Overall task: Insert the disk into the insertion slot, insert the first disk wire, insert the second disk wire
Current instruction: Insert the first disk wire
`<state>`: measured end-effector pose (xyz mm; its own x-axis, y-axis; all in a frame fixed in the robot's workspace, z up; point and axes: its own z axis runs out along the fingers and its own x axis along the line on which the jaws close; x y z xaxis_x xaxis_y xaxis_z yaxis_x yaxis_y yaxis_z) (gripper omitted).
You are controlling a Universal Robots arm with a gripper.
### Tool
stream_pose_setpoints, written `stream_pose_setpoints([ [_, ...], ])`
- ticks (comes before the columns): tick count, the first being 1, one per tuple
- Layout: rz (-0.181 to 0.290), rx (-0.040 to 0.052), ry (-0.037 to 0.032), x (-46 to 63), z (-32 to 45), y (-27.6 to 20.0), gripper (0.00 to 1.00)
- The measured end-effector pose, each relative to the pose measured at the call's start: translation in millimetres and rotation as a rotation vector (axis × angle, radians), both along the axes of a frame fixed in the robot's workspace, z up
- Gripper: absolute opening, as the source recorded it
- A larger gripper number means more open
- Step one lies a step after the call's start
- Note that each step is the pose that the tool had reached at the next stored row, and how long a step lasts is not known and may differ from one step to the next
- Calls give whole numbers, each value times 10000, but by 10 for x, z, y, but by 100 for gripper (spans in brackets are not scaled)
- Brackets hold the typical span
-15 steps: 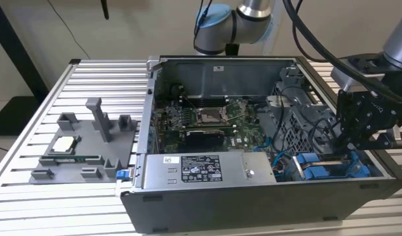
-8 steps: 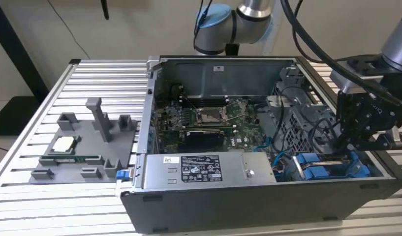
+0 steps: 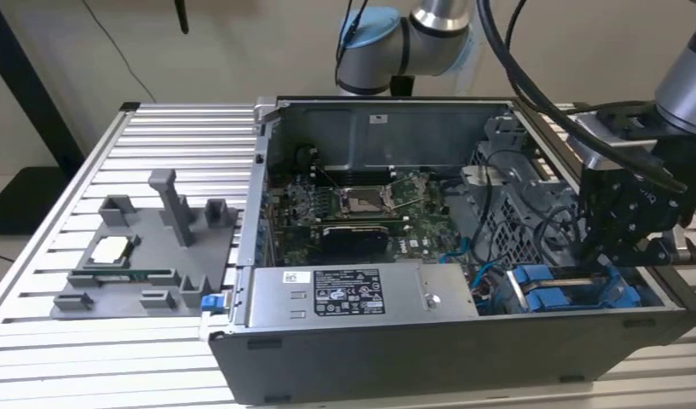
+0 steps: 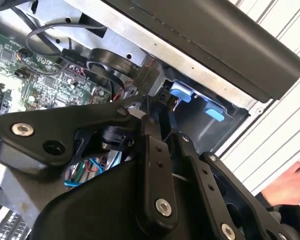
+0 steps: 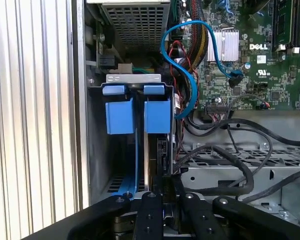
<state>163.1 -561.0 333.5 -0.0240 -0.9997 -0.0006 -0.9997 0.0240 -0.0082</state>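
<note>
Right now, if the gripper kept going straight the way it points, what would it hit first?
Most likely the drive bay: the gripper points down at its blue tabs. The black cables lie to one side. The gap between gripper and bay is unclear.

Table: silver, ribbed in parallel slats.
Tray: plain mid-grey plastic.
Computer case: dark grey outside, paler grey within.
Power-supply box: silver, white label with black print.
Circuit board: green, speckled with small silver and black parts.
Drive bay: grey metal lip, bright blue tabs.
Grille: grey, finely perforated.
Cable: light blue. Other cables: black.
Heat sink: silver, finned stripes.
Gripper: matt black.
Arm: silver tube, pale blue joint cap.
</note>
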Motion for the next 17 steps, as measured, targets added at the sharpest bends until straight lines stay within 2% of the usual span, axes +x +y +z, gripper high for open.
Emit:
stream_pose_setpoints([
  [1,-2,2,7,-1,6,0,20],
  [2,-1,2,29,0,29,0,27],
  [5,-3,2,70,-1,118,0,27],
  [10,-2,-4,82,0,305,13,27],
  [13,-1,33,82,0,364,36,27],
  [14,-1,94,79,0,368,44,27],
  [15,0,195,74,1,367,51,27],
  [17,1,511,55,3,369,55,27],
])
